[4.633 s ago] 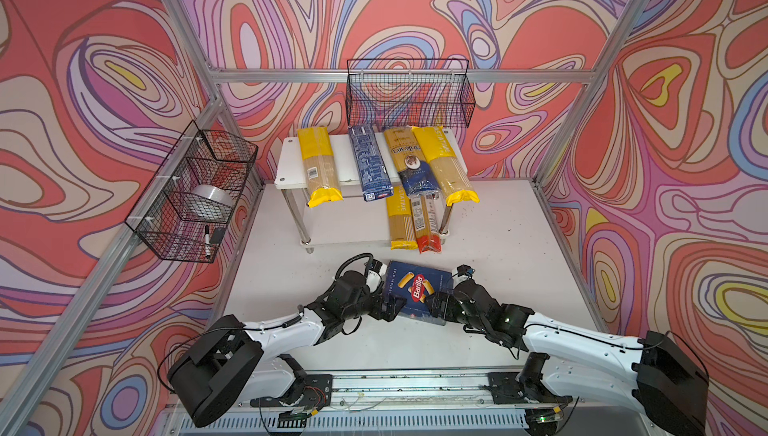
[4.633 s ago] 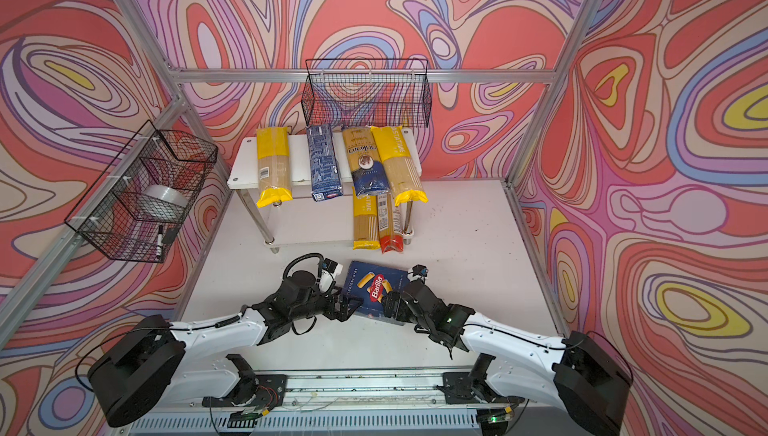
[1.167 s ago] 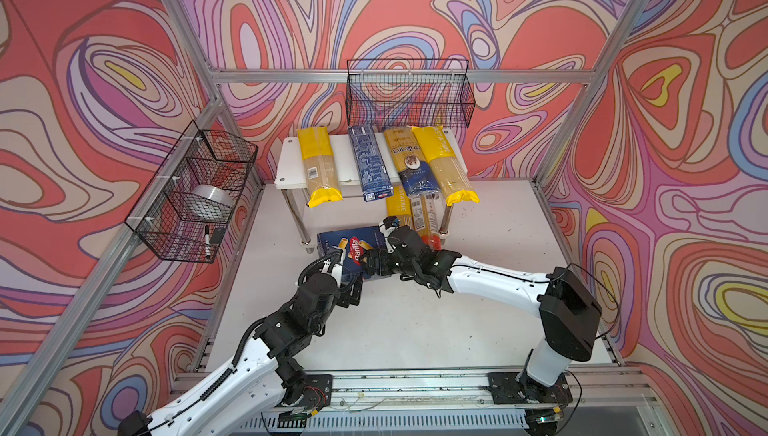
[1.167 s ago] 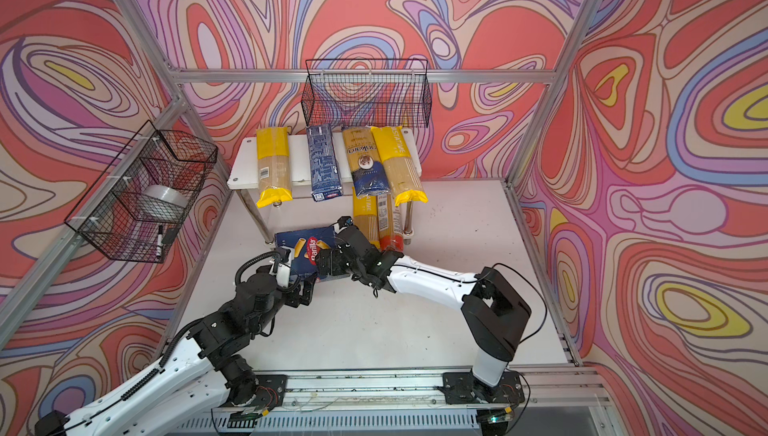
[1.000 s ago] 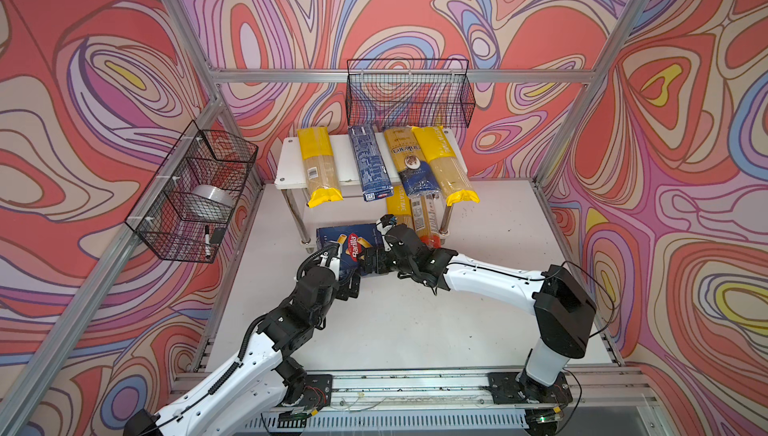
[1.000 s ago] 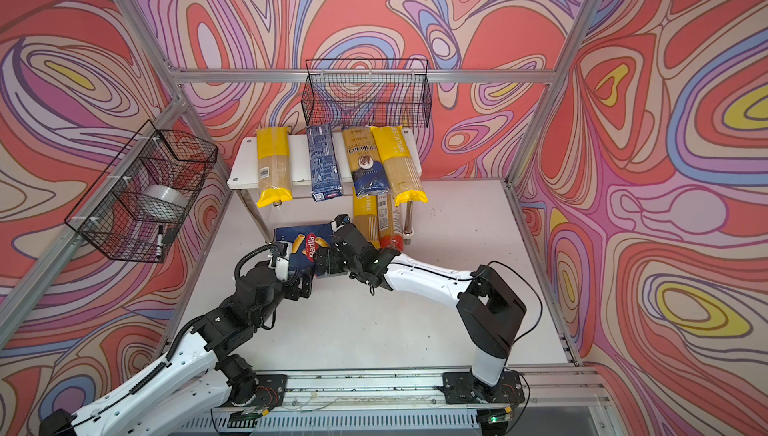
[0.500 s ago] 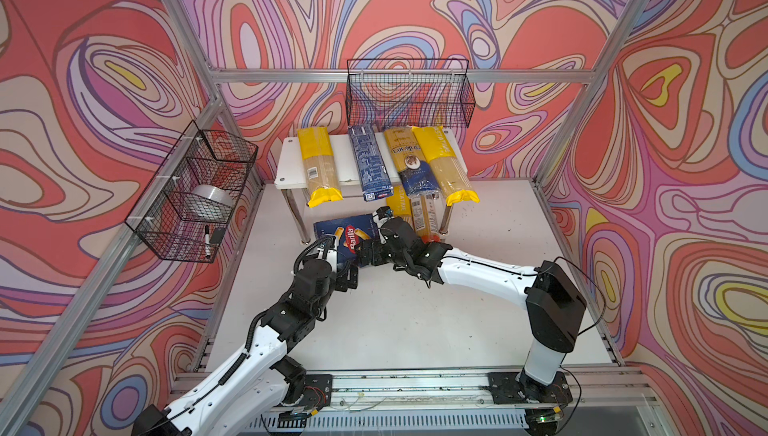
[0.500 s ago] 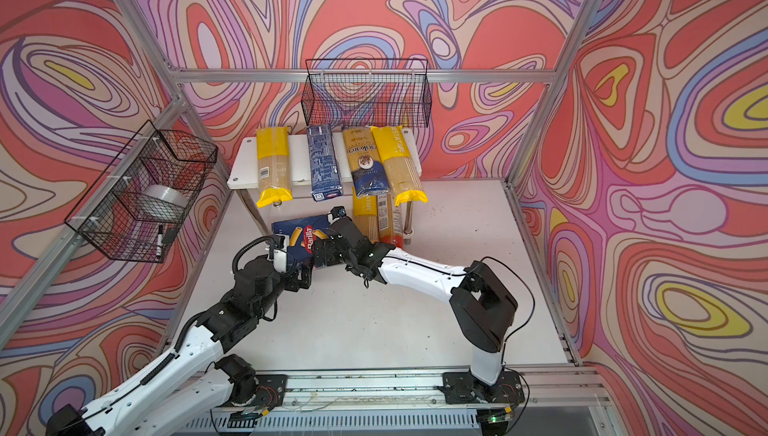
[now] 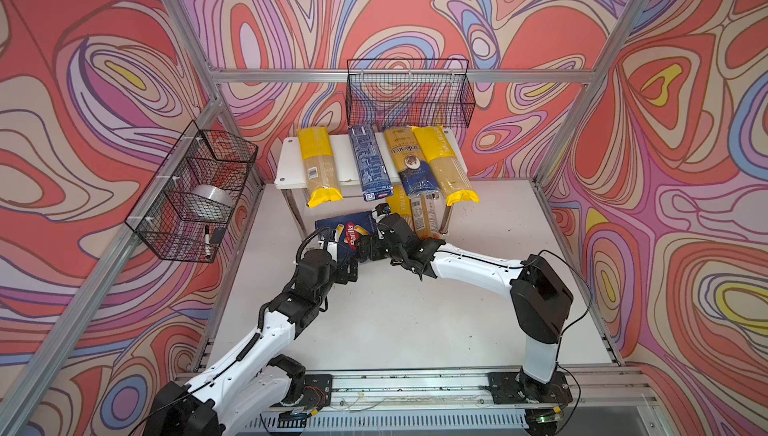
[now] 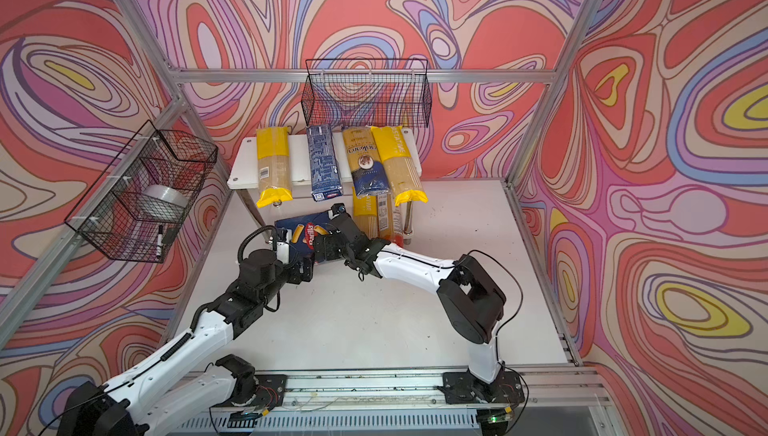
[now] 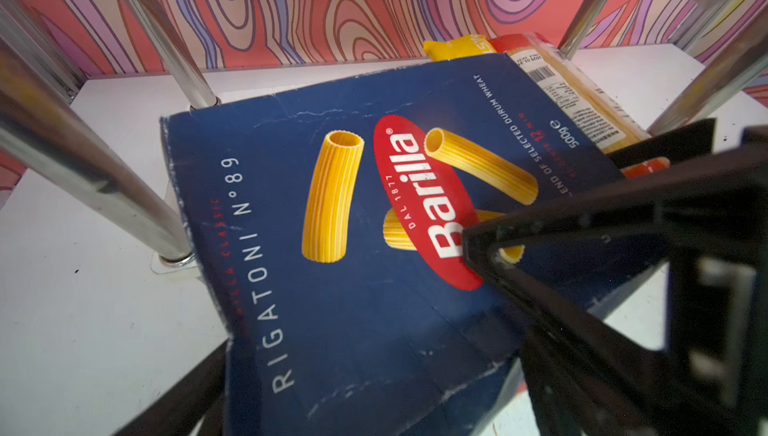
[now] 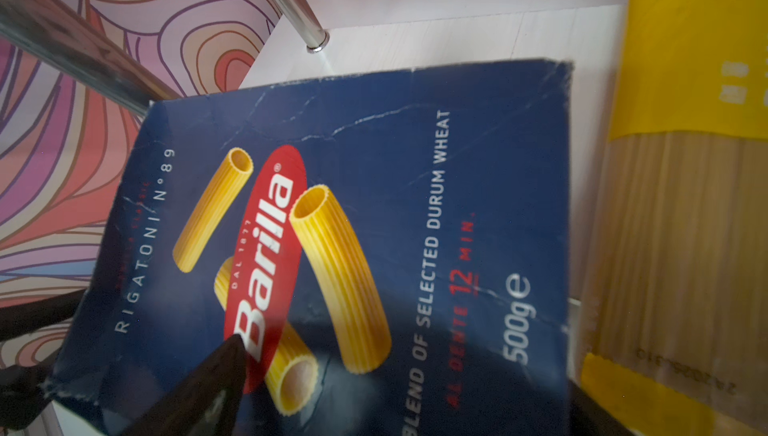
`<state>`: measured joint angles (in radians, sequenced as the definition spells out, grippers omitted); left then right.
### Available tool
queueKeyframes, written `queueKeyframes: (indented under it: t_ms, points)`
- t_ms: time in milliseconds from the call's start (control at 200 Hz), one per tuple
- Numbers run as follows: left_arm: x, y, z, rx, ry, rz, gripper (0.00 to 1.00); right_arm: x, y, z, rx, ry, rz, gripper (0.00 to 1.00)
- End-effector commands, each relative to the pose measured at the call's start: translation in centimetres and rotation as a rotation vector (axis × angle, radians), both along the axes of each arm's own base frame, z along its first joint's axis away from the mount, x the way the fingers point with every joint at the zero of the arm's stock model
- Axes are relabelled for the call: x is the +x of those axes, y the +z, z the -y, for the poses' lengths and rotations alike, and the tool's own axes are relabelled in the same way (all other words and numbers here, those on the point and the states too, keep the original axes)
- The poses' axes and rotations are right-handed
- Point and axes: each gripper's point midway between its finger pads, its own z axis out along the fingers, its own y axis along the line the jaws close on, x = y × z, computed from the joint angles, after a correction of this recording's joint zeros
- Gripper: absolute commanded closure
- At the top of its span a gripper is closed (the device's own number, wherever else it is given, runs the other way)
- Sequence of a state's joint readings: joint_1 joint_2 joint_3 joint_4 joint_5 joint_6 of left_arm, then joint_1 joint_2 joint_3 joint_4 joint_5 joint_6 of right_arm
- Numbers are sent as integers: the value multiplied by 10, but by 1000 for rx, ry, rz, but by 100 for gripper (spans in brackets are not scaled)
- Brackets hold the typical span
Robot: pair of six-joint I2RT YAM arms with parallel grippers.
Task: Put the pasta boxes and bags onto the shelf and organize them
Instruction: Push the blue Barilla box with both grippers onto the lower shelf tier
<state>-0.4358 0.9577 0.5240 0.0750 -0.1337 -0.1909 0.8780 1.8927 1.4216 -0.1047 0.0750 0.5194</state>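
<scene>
The dark blue Barilla rigatoni box (image 9: 345,232) (image 10: 303,230) lies tilted at the front left of the white shelf (image 9: 286,164), its far end between the chrome legs over the lower tier (image 12: 457,31). My left gripper (image 9: 347,265) (image 11: 374,413) is wide open at the box's near end. My right gripper (image 9: 368,247) (image 12: 399,405) stands wide open astride the box's right corner, one finger over the printed face. On the top tier lie two yellow bags (image 9: 320,164) (image 9: 442,164), the narrow blue box (image 9: 370,164) and the ankara bag (image 9: 409,164). A yellow bag (image 9: 401,205) and a red-ended bag (image 9: 430,214) lie below.
A black wire basket (image 9: 409,89) hangs on the back wall just above the shelf. Another basket (image 9: 195,193) on the left wall holds a tape roll and a marker. The chrome leg (image 11: 104,180) stands close to the box's left edge.
Both arms have carried the Barilla box from the table's front up to the shelf. Over the last second it slid further in between the legs.
</scene>
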Motion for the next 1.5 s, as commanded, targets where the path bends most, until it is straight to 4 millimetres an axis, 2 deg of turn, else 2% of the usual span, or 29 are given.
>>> queueKeyframes:
  t_ms: [0, 466, 651, 791, 1027, 1277, 1492]
  points:
    - [13, 81, 50, -188, -225, 227, 0, -55, 102, -81, 323, 334, 132, 2]
    - [52, 77, 47, -179, -195, 206, 0, -16, 96, -76, 332, 306, 132, 2]
    - [68, 66, 42, -182, -159, 179, 0, -4, 85, -77, 318, 303, 124, 2]
    - [79, 57, 27, -185, -63, 149, 0, 5, 77, -73, 324, 288, 104, 2]
    - [90, 45, 27, -154, -59, 103, 0, 16, 69, -65, 323, 263, 106, 2]
    - [97, 32, 7, -98, 41, 54, 0, 34, 52, -51, 301, 199, 86, 2]
    - [93, 35, -21, -17, 164, 40, 0, 45, 40, -23, 199, 102, 132, 2]
